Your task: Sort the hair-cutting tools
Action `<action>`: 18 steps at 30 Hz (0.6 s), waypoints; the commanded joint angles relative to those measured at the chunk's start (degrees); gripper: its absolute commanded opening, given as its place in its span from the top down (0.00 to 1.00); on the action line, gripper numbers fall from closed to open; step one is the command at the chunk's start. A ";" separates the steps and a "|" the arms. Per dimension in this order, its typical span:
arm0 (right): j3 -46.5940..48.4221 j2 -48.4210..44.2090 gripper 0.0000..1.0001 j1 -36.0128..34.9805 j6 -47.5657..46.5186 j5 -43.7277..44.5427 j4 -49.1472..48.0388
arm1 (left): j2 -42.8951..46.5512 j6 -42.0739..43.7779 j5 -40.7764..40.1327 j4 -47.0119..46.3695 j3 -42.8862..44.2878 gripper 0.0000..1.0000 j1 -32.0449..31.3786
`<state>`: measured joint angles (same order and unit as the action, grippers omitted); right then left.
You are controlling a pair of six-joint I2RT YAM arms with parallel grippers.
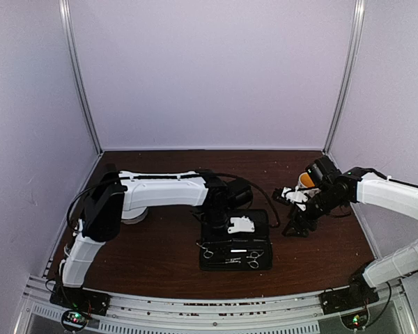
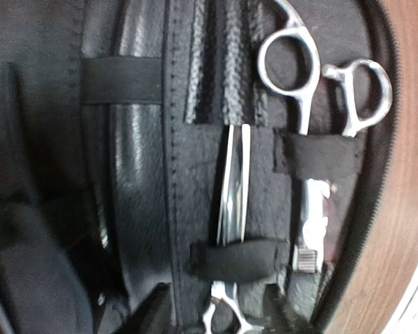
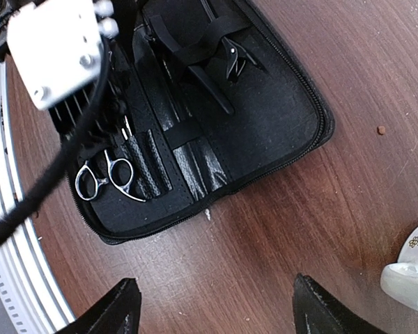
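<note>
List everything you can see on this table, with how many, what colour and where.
zip case: one, black, lying open at the table's centre.
scissors: two, silver, strapped in the case's near half.
clip-like pieces: apparently two, black, under a strap in the case's far half.
bowl: one, white, left of the case.
table: one, dark brown wood.
left gripper: one, black fingers, above the case's near half.
right gripper: one, black fingers, open over bare table right of the case.

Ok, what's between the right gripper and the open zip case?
Just bare wooden table between the right gripper and the zip case, per the right wrist view; the white bowl sits aside.
</note>
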<state>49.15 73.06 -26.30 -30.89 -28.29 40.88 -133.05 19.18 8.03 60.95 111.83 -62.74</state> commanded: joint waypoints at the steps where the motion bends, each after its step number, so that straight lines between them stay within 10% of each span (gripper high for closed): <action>1: 0.75 -1.18 0.24 0.37 0.13 0.33 1.66 | 8.77 -1.84 -0.78 -4.17 -3.34 0.50 -0.28; 18: -0.91 1.01 0.25 0.34 0.22 1.34 -0.02 | 21.72 -8.68 -0.94 -10.51 -26.15 0.57 2.73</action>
<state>48.58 72.84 -26.30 -31.11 -27.07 41.67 -111.28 10.96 6.42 54.54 85.76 -59.96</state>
